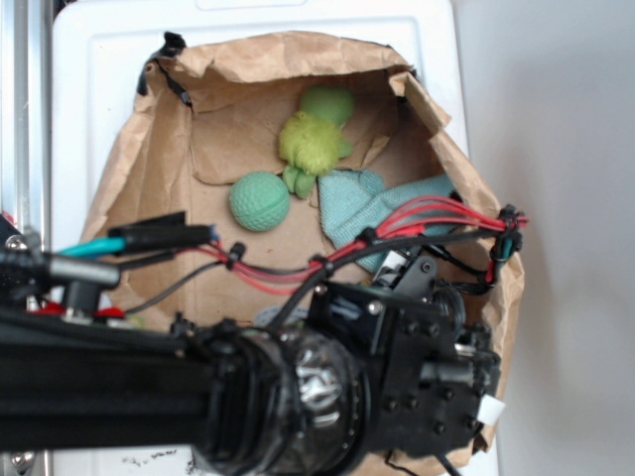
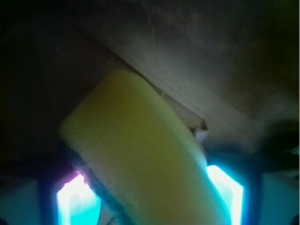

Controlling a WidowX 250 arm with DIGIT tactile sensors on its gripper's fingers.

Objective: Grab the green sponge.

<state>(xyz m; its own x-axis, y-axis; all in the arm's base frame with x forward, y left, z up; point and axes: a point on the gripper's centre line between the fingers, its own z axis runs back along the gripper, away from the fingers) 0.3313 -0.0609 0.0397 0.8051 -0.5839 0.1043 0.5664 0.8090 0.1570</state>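
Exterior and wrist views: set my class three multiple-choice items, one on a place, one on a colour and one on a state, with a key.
1. In the exterior view, on which side of the dimpled green ball does the teal cloth lie in the picture?
A. left
B. right
C. under it

2. In the wrist view, what colour is the sponge's broad face?
A. red
B. white
C. yellow

3. In the wrist view, how does the sponge stand to the two glowing fingers?
A. between them
B. far beyond them
C. out of view

Key:
1 B: the teal cloth is spread to the right of the dimpled green ball.
2 C: the sponge shows a yellow face with a dark lower edge.
3 A: the fingers glow on either side of it.
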